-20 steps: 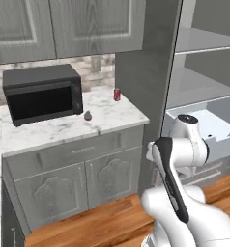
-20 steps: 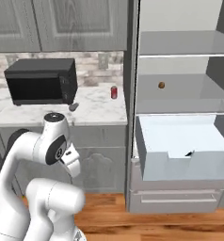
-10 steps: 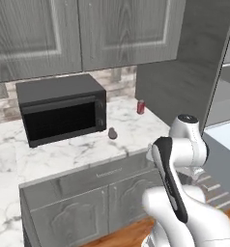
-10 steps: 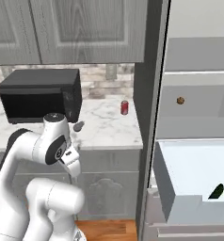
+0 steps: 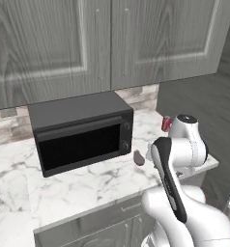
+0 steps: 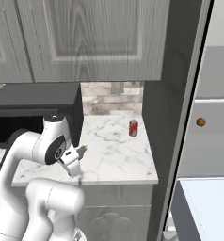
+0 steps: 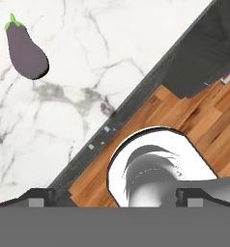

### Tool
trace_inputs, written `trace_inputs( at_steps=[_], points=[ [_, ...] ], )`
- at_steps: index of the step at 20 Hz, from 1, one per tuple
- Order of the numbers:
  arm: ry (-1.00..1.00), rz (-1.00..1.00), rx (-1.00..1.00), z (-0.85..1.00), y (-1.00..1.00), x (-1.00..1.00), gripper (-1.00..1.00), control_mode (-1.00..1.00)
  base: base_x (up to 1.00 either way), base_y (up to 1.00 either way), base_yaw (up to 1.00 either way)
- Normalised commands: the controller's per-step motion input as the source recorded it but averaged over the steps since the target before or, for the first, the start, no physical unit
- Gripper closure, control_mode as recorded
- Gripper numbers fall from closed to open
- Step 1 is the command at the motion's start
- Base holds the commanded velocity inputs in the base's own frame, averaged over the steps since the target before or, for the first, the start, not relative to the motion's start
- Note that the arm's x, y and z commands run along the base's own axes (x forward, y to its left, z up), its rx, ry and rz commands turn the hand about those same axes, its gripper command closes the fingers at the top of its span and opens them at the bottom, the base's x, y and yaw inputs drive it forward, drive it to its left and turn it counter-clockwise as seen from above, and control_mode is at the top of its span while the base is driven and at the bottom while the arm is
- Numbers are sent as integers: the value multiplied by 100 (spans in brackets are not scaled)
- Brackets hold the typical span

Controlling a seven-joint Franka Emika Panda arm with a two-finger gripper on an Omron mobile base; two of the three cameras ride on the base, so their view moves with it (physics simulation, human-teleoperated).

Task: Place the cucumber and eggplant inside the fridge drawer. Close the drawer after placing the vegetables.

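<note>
The gripper (image 6: 78, 157) is held wide open with nothing in it, off the counter (image 7: 78, 96) edge, while the eggplant (image 7: 25, 48) is laid on the marble further in, stem end pointed away.

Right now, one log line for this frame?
gripper: open, empty | eggplant: on counter, by microwave | can: on counter

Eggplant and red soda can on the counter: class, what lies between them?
Bare marble counter separates the eggplant from the red soda can; the left base view shows this.
</note>
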Motion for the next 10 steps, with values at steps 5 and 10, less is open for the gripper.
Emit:
trace_inputs(
  at_steps=[5,10],
  points=[
    [0,2,0,0,4,6,-100,-100,28,4,6],
    [0,31,-1,0,24,64,-100,-100,0,0,0]
  ],
)
